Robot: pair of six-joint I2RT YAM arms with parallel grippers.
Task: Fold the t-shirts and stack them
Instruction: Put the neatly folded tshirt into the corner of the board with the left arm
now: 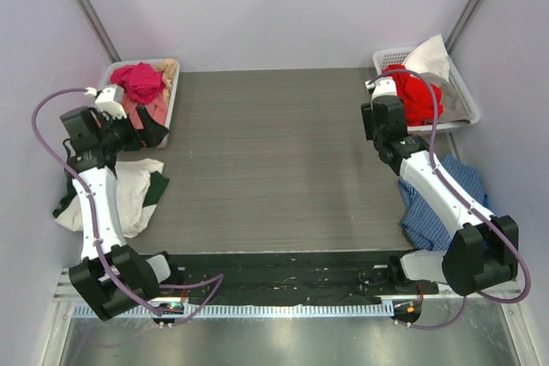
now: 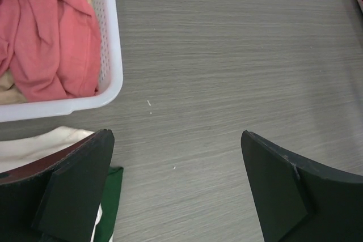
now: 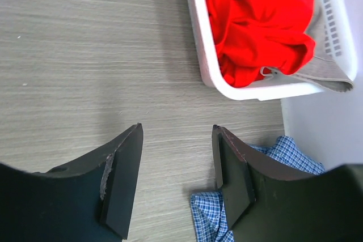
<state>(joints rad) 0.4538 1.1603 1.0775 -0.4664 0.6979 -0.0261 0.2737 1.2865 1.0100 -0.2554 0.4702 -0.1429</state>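
Note:
A cream t-shirt (image 1: 129, 199) and a dark green t-shirt (image 1: 157, 188) lie crumpled together at the table's left edge. In the left wrist view the cream one (image 2: 34, 145) and the green one (image 2: 110, 196) show beside my left finger. My left gripper (image 1: 147, 130) (image 2: 176, 135) is open and empty, above bare table just in front of the left basket. My right gripper (image 1: 376, 117) (image 3: 177, 127) is open and empty, above bare table beside the right basket. No printed white t-shirt shows.
A white basket (image 1: 174, 105) (image 2: 113, 55) at the back left holds pink garments (image 2: 51, 38). A white basket (image 1: 463, 92) (image 3: 195, 32) at the back right holds a red garment (image 3: 255, 21) and a pale cloth (image 1: 431, 57). A blue checked cloth (image 1: 446, 203) (image 3: 283, 151) lies at the right edge.

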